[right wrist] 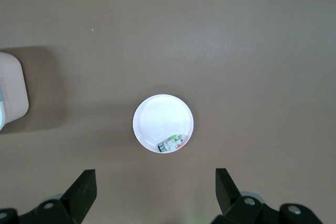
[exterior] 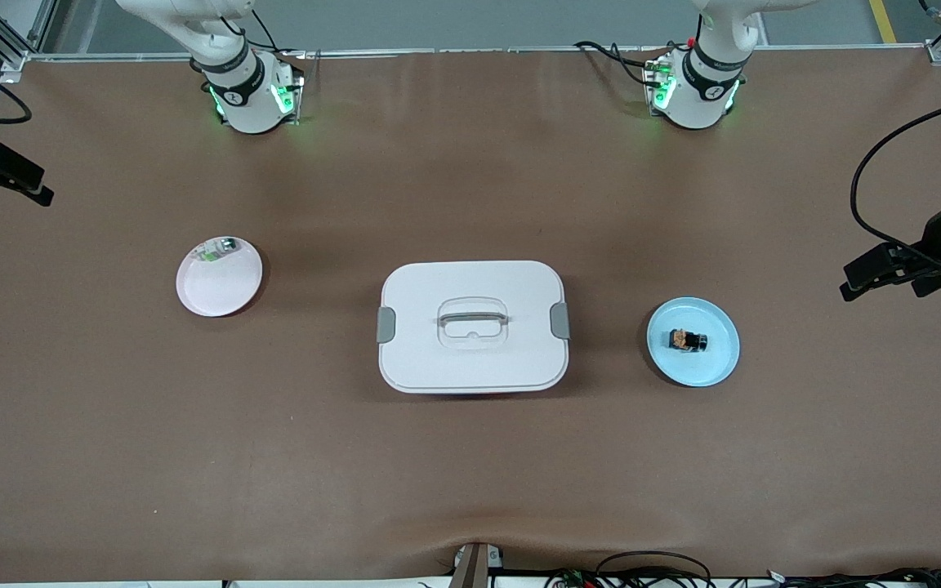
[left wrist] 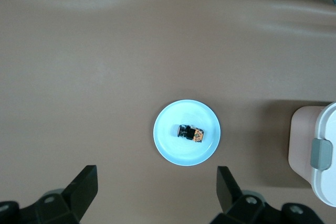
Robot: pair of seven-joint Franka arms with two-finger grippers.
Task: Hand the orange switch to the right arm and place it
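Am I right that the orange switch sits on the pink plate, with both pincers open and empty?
Not quite: the orange switch sits on the blue plate, as the front view shows. The left pincer and right pincer are indeed open and empty.

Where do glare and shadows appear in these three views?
Front view: soft shadow beside the white lidded box, green glow at both arm bases. Right wrist view: the white plate glares, washing out its surface. Left wrist view: a dark shadow beside the white box and faint glare near the top, but the orange switch on the blue plate is sharp.
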